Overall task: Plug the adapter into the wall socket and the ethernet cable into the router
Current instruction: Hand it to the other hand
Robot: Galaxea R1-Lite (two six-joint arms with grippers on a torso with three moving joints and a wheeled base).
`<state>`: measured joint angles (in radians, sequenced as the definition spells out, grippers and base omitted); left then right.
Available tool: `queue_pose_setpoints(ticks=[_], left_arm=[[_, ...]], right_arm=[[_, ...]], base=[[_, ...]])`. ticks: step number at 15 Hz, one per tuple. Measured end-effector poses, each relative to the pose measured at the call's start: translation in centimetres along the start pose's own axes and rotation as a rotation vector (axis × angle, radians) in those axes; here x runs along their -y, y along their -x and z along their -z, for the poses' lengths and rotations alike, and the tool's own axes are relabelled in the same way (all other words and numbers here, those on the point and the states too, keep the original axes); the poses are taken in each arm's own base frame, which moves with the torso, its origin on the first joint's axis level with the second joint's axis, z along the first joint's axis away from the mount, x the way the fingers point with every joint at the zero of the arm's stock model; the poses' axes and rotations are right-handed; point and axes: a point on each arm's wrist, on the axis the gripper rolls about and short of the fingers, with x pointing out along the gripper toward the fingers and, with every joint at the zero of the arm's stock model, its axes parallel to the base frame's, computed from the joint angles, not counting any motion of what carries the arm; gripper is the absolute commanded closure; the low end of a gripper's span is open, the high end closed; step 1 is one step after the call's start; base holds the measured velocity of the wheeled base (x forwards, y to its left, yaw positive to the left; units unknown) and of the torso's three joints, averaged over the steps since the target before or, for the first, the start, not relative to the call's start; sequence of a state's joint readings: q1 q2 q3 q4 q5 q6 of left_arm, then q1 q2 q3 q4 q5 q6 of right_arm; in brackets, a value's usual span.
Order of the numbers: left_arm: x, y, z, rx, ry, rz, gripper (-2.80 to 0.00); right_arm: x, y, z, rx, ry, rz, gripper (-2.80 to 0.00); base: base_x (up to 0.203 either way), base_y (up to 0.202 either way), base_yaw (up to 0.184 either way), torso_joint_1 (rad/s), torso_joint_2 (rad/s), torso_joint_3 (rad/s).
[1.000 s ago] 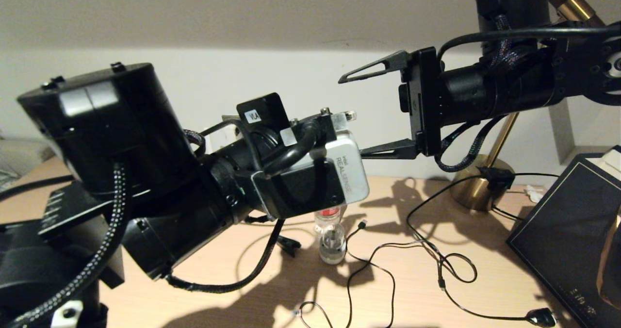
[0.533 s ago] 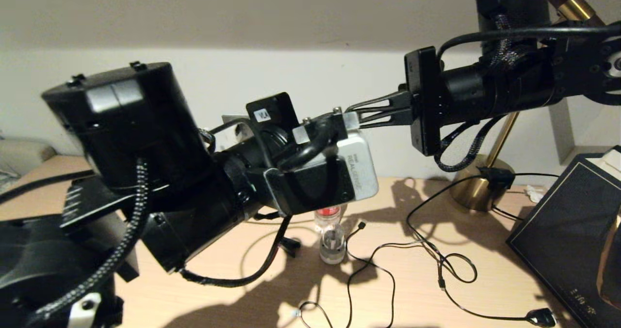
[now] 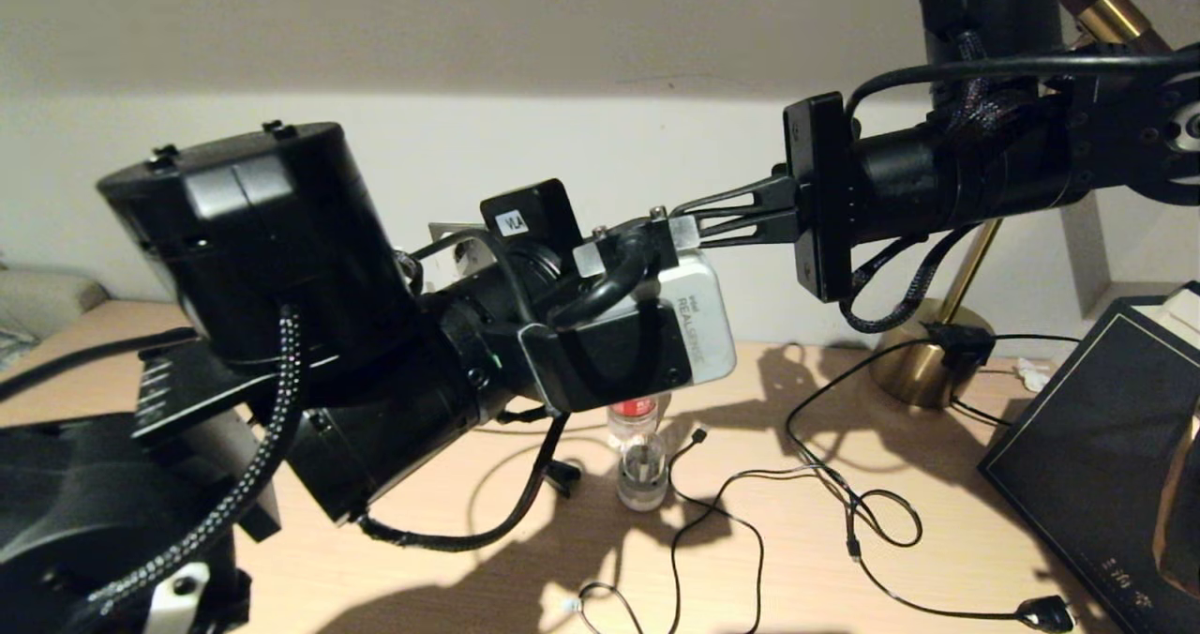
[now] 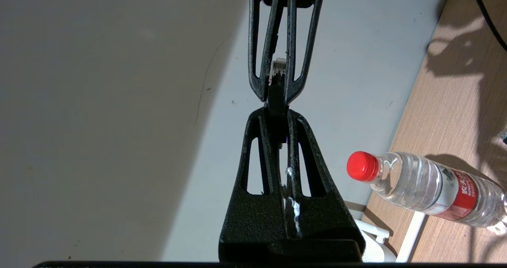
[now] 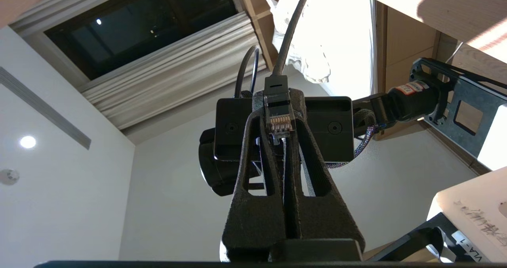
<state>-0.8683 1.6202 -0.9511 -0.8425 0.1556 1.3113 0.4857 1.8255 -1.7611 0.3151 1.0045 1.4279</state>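
While both claws grip, ethernet cable (image 5: pixel 278 119) contacts wrist-visible.

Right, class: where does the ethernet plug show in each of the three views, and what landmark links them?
Head view: not visible, hidden behind the left wrist camera.
Left wrist view: ethernet plug in the picture's upper middle, in the right gripper, just beyond the left gripper.
Right wrist view: picture's centre, gold contacts showing.
Shared landmark: the right gripper, jaws shut.
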Motion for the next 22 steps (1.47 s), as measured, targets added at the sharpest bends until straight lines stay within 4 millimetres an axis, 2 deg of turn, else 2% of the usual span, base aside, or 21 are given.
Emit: queue_pose_setpoints(ticks=[12,13,22], left_arm=[[-0.04,0.05,-0.05,0.004,0.019,-0.004,0.0],[-0.05,0.05,-0.04,0.004,0.018,-0.004,0.0],[-0.16,0.29,-0.09,0.02,0.018,-0.005,0.0]], right_arm=[[0.13,-0.27,-0.01,-0.005,0.001,0.005,0.0],[0.13,-0.27,0.0,-0.004,0.004,0.005,-2.8],[0.05,-0.12,-0.08,0.023,-0.001,0.006,-2.8]], base=[[0.0,0.0,0.0,0.0,0.0,0.0],[0.0,0.0,0.0,0.0,0.0,0.0],[0.0,0.0,0.0,0.0,0.0,0.0]])
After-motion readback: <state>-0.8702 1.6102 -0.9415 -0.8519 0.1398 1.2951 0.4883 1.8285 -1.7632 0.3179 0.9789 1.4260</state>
